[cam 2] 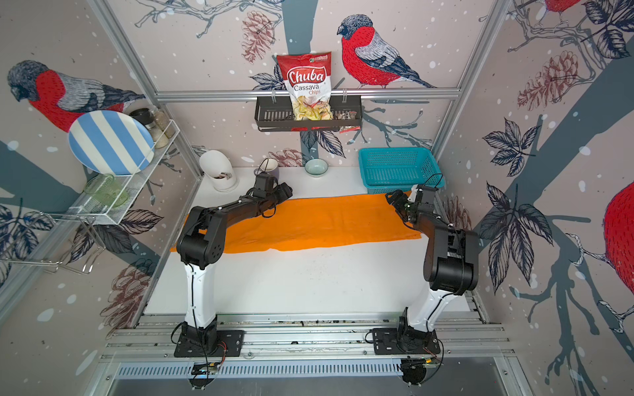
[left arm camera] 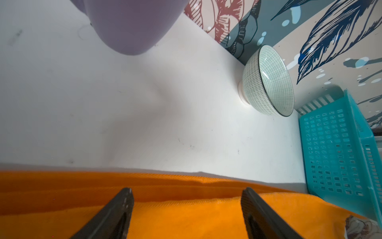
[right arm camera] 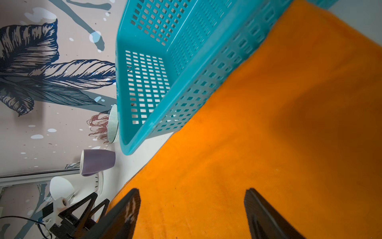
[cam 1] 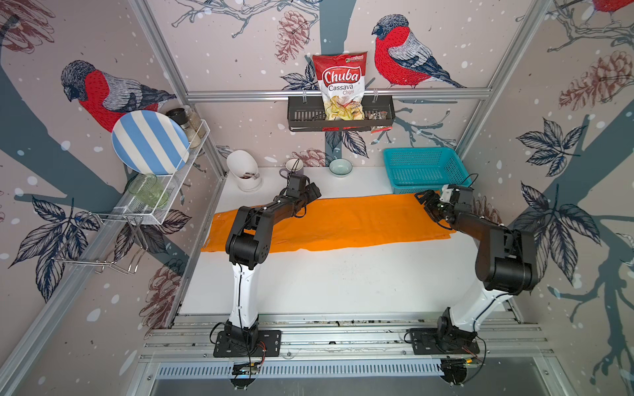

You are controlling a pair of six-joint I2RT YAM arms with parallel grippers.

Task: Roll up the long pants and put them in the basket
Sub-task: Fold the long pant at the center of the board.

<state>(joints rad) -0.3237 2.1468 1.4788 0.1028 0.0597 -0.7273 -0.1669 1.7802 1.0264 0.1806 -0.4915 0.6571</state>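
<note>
The long pants [cam 1: 343,223] [cam 2: 308,223] lie flat as one long orange strip across the white table, left to right. My left gripper [cam 1: 314,192] [cam 2: 284,192] hovers open over the strip's far edge, left of centre. In the left wrist view its jaws [left arm camera: 187,191] stand wide apart above the layered orange edge [left arm camera: 186,217], holding nothing. My right gripper [cam 1: 423,202] [cam 2: 394,200] is open over the strip's right end, close to the basket. Its wrist view shows the gripper [right arm camera: 192,191] spread above smooth orange cloth [right arm camera: 268,124], empty.
A teal basket [cam 1: 411,187] stands at the back right, touching the cloth's far edge. Along the back wall are a small bowl [cam 1: 340,167], a purple mug [cam 1: 294,166] and a white holder [cam 1: 245,171]. A wire rack with a striped plate [cam 1: 149,142] hangs at left.
</note>
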